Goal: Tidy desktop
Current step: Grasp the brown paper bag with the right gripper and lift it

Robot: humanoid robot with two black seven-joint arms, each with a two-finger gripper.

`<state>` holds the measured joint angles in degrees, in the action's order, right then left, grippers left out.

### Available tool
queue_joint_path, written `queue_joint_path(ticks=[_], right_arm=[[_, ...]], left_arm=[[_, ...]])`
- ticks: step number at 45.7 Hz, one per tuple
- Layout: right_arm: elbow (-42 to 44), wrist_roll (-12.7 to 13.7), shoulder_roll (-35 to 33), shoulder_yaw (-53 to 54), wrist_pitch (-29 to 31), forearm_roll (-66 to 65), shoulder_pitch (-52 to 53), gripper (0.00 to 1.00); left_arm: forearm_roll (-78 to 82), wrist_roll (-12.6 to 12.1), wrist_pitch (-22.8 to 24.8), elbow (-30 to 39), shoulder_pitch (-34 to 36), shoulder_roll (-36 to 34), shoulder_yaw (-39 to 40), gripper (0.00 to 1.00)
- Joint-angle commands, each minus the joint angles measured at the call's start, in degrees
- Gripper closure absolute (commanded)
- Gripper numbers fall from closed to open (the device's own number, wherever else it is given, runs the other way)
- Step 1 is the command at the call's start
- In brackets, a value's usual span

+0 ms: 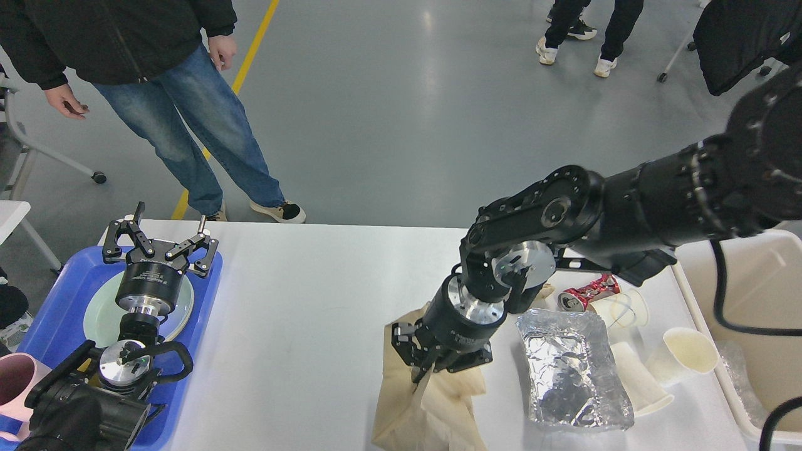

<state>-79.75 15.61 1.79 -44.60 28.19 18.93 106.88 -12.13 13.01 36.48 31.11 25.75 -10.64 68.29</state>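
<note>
The white desktop point(301, 326) spans the view. At its near middle lies a brown paper bag point(432, 413), one end drawn up into my right gripper point(429, 369), which points down and is shut on it. Just right of the bag sits a crumpled foil tray point(573, 376). Beyond it are a crushed red can point(589, 289), a clear cup point(623, 310) and a paper cup point(689, 351). My left gripper point(166, 237) stands open over the pale green plate point(100, 319) in the blue tray point(56, 307), holding nothing.
A cream-white bin point(764, 294) stands at the desktop's right edge. A pink mug point(12, 382) sits at the near left of the blue tray. A person in jeans point(188, 125) stands beyond the far left corner. More people and chairs are further back.
</note>
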Motion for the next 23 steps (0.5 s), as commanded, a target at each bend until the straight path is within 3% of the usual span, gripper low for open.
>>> queue_joint_path(ticks=[1,7,23], right_arm=[[-0.40,-2.69,-5.21,-0.31,9.95,2.42,8.33,1.00],[-0.40,-2.78,-8.82,-3.46,14.44,2.42,17.29,1.00],[-3.91,-2.96,-12.77,-26.58,14.88,-0.91,37.43,1.00]], left_arm=[[0.00,0.00,0.00,0.00,0.00,0.00,0.00,0.04],[0.00,0.00,0.00,0.00,0.00,-0.09,0.09,0.04],[0.00,0.09,0.00,0.00,0.00,-0.09,0.09,0.04]])
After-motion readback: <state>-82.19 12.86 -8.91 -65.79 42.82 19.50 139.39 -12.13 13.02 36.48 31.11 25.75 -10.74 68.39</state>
